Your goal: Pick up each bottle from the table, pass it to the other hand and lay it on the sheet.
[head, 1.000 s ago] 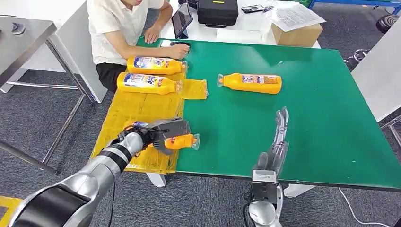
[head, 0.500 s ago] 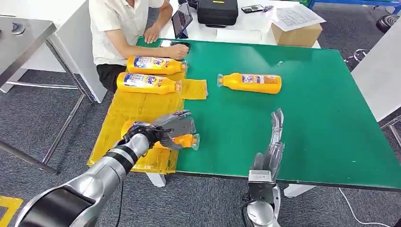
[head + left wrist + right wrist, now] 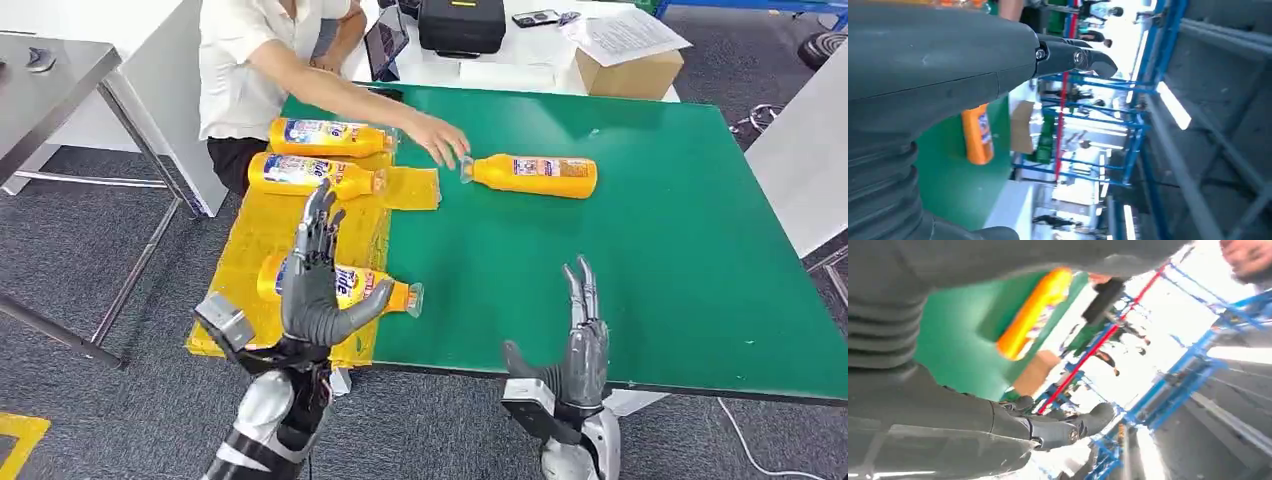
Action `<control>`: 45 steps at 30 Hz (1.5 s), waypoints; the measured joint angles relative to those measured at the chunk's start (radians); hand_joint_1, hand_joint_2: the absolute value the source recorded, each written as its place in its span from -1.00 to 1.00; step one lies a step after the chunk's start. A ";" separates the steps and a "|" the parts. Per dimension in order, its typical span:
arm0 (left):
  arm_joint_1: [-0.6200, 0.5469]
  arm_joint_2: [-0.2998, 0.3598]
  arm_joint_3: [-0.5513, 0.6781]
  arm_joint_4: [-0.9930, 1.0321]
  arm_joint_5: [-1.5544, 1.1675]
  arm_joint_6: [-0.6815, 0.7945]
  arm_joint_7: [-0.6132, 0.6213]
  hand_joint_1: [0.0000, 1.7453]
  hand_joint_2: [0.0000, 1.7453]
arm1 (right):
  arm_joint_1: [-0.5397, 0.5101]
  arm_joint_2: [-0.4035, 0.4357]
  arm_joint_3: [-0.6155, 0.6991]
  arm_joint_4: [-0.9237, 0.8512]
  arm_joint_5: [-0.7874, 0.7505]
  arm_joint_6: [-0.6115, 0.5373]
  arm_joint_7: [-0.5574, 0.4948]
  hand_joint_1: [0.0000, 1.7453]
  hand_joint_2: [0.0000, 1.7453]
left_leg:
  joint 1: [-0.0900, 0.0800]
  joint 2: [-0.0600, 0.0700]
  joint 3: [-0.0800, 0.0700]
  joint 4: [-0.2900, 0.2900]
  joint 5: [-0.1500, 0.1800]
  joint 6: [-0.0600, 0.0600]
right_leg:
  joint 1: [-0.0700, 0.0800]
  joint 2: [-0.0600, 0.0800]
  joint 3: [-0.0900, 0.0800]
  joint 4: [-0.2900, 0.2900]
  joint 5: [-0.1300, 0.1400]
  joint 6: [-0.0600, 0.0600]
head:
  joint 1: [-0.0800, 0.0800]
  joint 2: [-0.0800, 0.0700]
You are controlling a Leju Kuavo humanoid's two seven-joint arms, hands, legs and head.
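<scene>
Four orange bottles lie on their sides on a green table [image 3: 650, 250]. Three of them rest on a yellow sheet [image 3: 270, 235] spread over the table's left end. The farthest sheet bottle [image 3: 330, 137] and the second sheet bottle [image 3: 315, 175] lie side by side, caps pointing right. The nearest sheet bottle [image 3: 345, 287] lies close to the front edge, its cap reaching just past the sheet onto the green surface. The fourth bottle [image 3: 535, 175] lies apart on the bare green surface, cap pointing left.

Both robot arms rise from below the table's front edge. The left hand [image 3: 315, 290] stands upright with fingers straight and spread and thumb out to the right, holding nothing; it hovers in front of the nearest sheet bottle without gripping it. The right hand [image 3: 578, 345] is also raised at the front edge, fingers extended upward and apart, empty, well clear of every bottle.

One person in a white shirt [image 3: 240, 70] sits at the far left corner, reaching an arm across so that the person's hand [image 3: 440, 140] is just beside the fourth bottle's cap. Behind the table sit one cardboard box [image 3: 630, 70], one black case [image 3: 460, 25] and one tablet [image 3: 385, 42].
</scene>
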 measured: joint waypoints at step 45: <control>0.120 0.020 0.001 -0.104 0.013 0.120 0.105 -1.00 1.00 | -0.447 -0.346 -0.105 0.774 0.672 0.134 0.609 -1.00 1.00 | -0.002 -0.001 0.006 0.000 0.002 0.004 | -0.002 -0.003 0.006 0.000 0.002 0.003 | 0.000 0.000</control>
